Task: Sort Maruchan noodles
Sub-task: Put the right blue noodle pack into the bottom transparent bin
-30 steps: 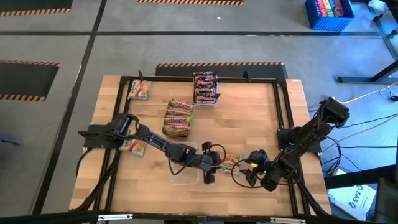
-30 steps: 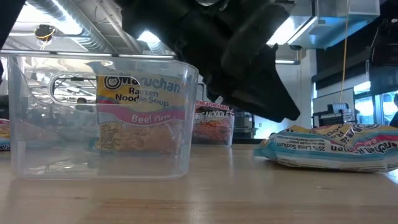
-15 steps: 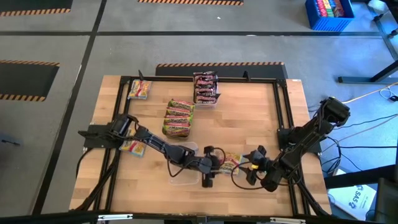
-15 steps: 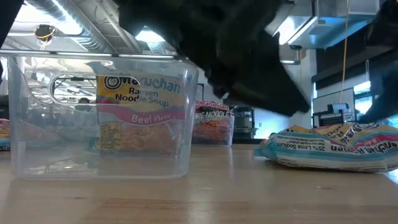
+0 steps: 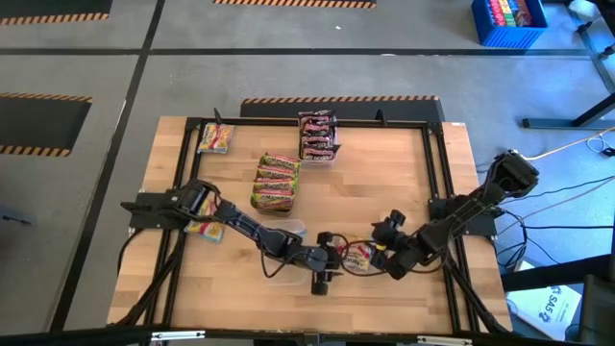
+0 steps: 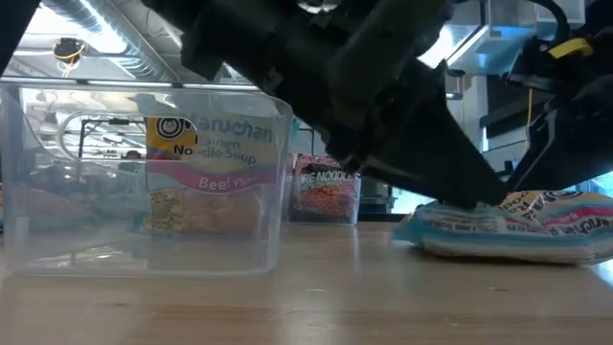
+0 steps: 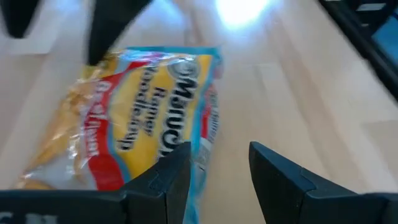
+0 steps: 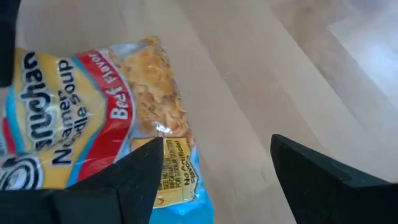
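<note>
Between both open tools, left tool [image 5: 332, 258] and right tool [image 5: 382, 258], lies a yellow-red-blue plastic noodle packet [image 5: 358, 256], flat, ungripped, awaiting pickup for sorting.

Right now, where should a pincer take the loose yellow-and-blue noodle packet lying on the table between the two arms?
Take the noodle packet by a short crimped end, coming in low along the wooden table. It lies flat, so only its thin edges fit between fingers. The left pincer and the right pincer both stand open at its edges; probably one should grip while the other backs off.
</note>
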`<action>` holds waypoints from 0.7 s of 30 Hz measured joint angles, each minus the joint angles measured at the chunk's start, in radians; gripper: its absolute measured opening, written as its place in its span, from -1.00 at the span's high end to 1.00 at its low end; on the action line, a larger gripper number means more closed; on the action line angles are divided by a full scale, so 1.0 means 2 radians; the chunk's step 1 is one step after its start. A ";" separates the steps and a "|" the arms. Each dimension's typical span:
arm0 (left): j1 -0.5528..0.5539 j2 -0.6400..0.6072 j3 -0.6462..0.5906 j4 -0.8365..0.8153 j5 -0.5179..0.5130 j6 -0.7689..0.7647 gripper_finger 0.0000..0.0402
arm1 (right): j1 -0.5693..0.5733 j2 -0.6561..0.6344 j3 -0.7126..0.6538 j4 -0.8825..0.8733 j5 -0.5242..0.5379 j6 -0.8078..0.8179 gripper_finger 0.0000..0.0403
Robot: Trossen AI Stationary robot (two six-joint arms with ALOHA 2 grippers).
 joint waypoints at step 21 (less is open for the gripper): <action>0.029 -0.016 -0.001 -0.043 -0.155 -0.008 0.23 | 0.068 -0.011 0.041 0.012 -0.104 -0.008 -0.39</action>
